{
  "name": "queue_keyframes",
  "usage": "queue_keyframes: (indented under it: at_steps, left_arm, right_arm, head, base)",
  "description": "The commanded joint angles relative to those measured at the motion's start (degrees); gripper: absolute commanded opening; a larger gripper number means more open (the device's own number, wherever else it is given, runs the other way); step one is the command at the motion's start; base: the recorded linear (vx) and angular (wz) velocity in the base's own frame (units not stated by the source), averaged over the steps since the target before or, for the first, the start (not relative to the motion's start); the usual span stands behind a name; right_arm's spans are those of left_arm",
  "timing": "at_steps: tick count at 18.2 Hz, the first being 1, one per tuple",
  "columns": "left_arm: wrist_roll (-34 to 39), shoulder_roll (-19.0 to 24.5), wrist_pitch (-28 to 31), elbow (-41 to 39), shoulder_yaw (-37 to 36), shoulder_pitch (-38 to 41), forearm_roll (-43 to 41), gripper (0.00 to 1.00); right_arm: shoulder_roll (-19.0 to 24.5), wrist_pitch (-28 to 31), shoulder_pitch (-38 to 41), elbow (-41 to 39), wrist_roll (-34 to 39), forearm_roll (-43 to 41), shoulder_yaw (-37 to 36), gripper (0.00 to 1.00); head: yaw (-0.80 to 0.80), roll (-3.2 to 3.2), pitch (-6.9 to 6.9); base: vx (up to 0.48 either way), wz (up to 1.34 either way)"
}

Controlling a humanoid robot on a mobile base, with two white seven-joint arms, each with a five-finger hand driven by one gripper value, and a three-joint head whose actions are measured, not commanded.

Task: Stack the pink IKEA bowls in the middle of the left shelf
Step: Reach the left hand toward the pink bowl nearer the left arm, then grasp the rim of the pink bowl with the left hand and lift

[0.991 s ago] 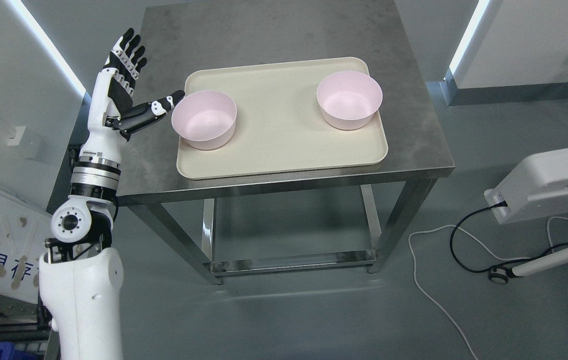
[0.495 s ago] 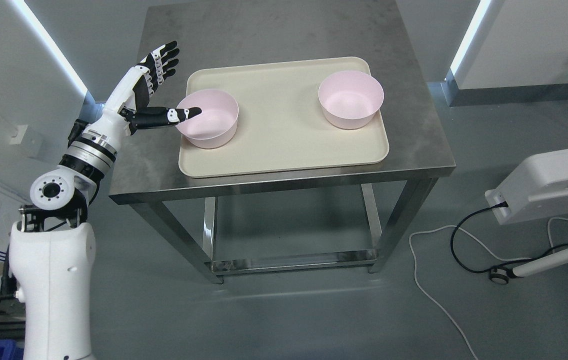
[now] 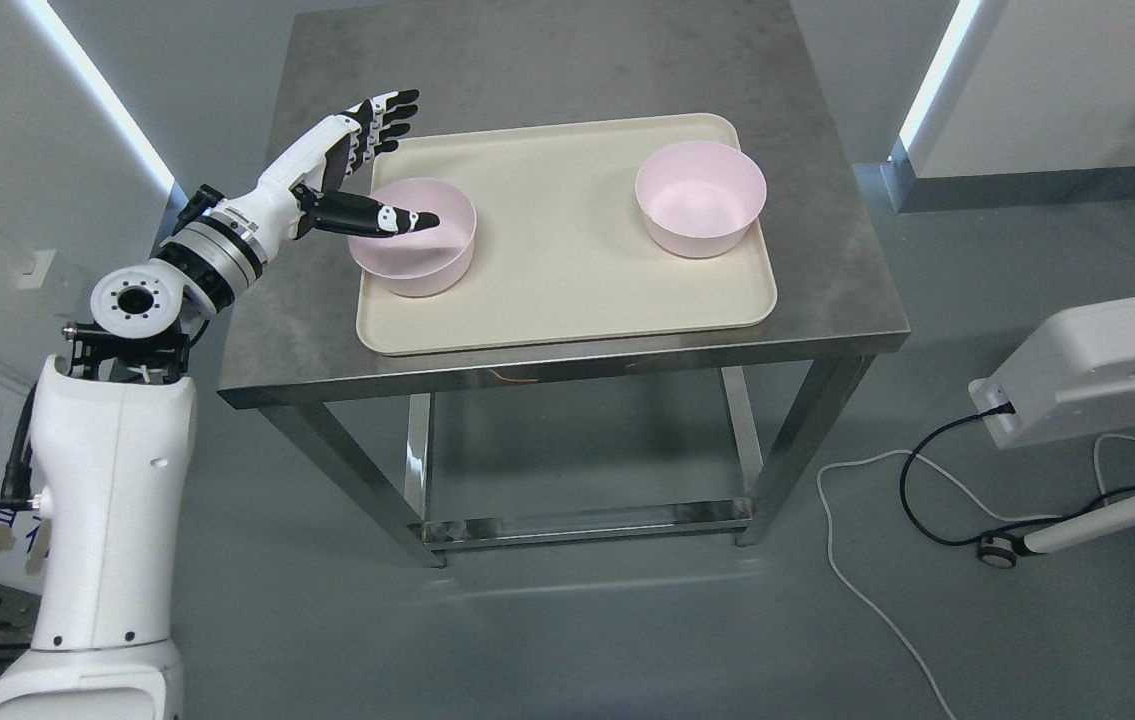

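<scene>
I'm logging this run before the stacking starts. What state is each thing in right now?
Left hand: open, fingers spread, thumb reaching over the near bowl's rim, nothing grasped.
Left bowl: upright, empty, on the tray's left side.
Right bowl: upright, empty, on the tray's right side, untouched.
Tray: flat on the table, holding both bowls apart, unstacked.
Table: standing, carrying the tray.
White device: red light on, black cable plugged in.
</scene>
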Motion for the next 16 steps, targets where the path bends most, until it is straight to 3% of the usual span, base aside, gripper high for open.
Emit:
queue_keyframes:
  at_steps: [1, 4, 8, 13, 16]
  left_arm:
    - [-0.1, 0.3, -0.1, 11.6, -8.7, -4.0, -6.2, 0.88]
    - [0.2, -0.3, -1.9, 13.5, -8.2, -4.8, -11.6, 0.83]
    - [0.2, -0.3, -2.3, 13.5, -8.3, -5.8, -13.0, 0.68]
    - [0.2, -0.4, -4.5, 13.5, -8.6, -6.9, -19.3, 0.63]
    - [0.2, -0.7, -6.5, 13.5, -8.7, -7.0, -20.8, 0.54]
  right_arm:
    - [-1.0, 0.0, 0.0, 0.0, 0.0, 0.0, 0.0, 1.0]
    - [-1.0, 0.0, 0.0, 0.0, 0.0, 0.0, 0.0, 1.0]
    - [-1.0, 0.0, 0.0, 0.0, 0.0, 0.0, 0.0, 1.0]
    - [-1.0, 0.0, 0.0, 0.0, 0.0, 0.0, 0.0, 1.0]
    - [-1.0, 0.0, 0.1, 0.0, 0.0, 0.0, 0.0, 1.0]
  head:
    - [0.0, 0.0, 0.0]
    - [0.0, 0.0, 0.0]
    - [0.0, 0.0, 0.0]
    - [0.0, 0.0, 0.0]
    - [0.0, 0.0, 0.0]
  base:
    - [0.0, 0.0]
    - [0.0, 0.0]
    - [0.0, 0.0]
    - [0.0, 0.0]
    - [0.0, 0.0]
